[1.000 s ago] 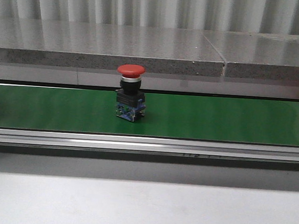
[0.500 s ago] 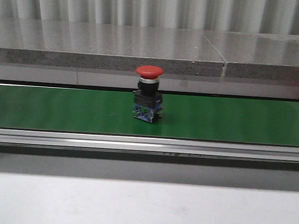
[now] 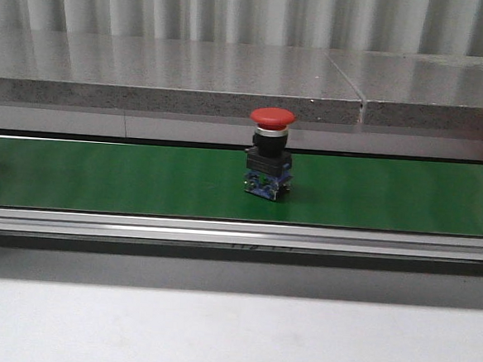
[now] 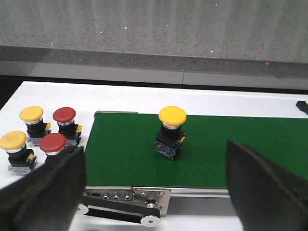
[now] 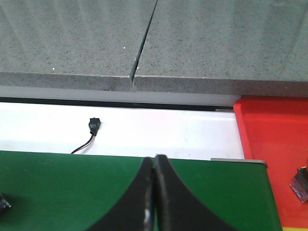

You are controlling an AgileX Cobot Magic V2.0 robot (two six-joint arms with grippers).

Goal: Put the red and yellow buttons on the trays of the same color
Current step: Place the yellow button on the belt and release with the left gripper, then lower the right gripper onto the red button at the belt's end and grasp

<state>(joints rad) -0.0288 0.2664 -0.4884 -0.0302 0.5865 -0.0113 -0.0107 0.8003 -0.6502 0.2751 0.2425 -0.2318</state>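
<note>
Carried rightward along the green belt point(image 3: 126, 177), the upright red button point(image 3: 269, 152) now stands just right of centre, nearer the right arm, whose fingers point(image 5: 154, 192) are pressed together, while the left fingers point(image 4: 57, 185) are spread over a yellow button point(image 4: 171, 131).

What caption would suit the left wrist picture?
Yellow button riding the green belt, four spare buttons waiting beside it, open left tool hovering above.

The left end effector point(image 4: 154, 192) is shown with its two dark fingers point(image 4: 45, 192) spread wide apart, nothing being held between them. The right end effector point(image 5: 155, 192) is shown with its fingers point(image 5: 132, 202) pressed together, tips touching, and no object gripped.
</note>
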